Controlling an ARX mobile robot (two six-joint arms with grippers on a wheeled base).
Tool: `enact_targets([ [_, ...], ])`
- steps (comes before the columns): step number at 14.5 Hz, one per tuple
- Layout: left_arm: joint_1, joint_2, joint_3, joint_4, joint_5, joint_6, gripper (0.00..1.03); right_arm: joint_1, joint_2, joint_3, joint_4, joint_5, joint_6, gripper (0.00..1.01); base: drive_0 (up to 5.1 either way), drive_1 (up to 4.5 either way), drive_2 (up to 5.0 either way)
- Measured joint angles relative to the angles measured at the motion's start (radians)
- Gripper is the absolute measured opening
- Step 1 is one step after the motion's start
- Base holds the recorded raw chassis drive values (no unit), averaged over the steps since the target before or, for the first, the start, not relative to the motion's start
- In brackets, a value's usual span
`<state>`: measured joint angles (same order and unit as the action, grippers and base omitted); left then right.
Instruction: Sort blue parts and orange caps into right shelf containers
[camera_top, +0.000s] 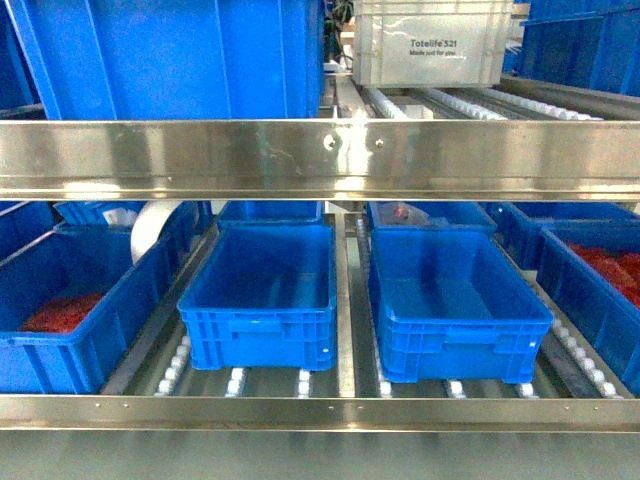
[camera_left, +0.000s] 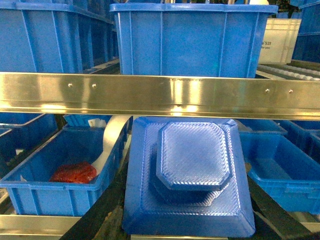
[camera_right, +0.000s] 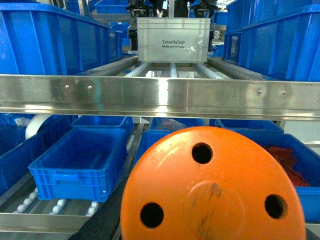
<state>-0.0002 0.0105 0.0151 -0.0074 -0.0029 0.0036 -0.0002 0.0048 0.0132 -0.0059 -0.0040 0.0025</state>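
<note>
Left fingers pinching blue part (camera_left: 192, 172), right fingers pinching orange cap (camera_right: 212, 192), shelf (camera_top: 320, 158) ahead

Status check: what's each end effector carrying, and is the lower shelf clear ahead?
Left end effector on blue part. Right on orange cap. Two empty shelf containers ahead on lower shelf. Nothing blocking them.

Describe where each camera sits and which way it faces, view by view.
Head: on the robot, facing the shelf front, slanting down at two empty containers; no arm shows.
Left wrist: at the left gripper, facing the shelf; a blue part fills the foreground.
Right wrist: at the right gripper, facing the shelf; an orange cap fills the foreground.
Shared: the grey Totelife box in all three views.
</note>
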Motion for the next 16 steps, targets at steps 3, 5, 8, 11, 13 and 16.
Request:
enact_targets([
  [3, 0.000, 0.000, 0.000, 0.000, 0.001, 0.000, 0.43, 0.000, 0.000, 0.000, 0.000, 0.001, 0.000, 0.45, -1.6, 0.86, 0.9],
  [5, 0.000, 0.000, 0.000, 0.000, 0.001, 0.000, 0.43, 0.000, 0.000, 0.000, 0.000, 0.001, 0.000, 0.45, 0.0, 0.00, 0.0],
  [8, 0.000, 0.000, 0.000, 0.000, 0.001, 0.000, 0.43, 0.000, 0.000, 0.000, 0.000, 0.001, 0.000, 0.45, 0.0, 0.00, 0.0],
  [11, 0.000, 0.000, 0.000, 0.000, 0.001, 0.000, 0.43, 0.000, 0.000, 0.000, -0.001, 0.001, 0.000, 0.45, 0.0, 0.00, 0.0],
  [13, 0.000, 0.000, 0.000, 0.000, 0.001, 0.000, 0.43, 0.000, 0.000, 0.000, 0.000, 0.001, 0.000, 0.45, 0.0, 0.00, 0.0],
  [16, 0.000, 0.000, 0.000, 0.000, 0.001, 0.000, 0.43, 0.000, 0.000, 0.000, 0.000, 0.001, 0.000, 0.45, 0.0, 0.00, 0.0],
])
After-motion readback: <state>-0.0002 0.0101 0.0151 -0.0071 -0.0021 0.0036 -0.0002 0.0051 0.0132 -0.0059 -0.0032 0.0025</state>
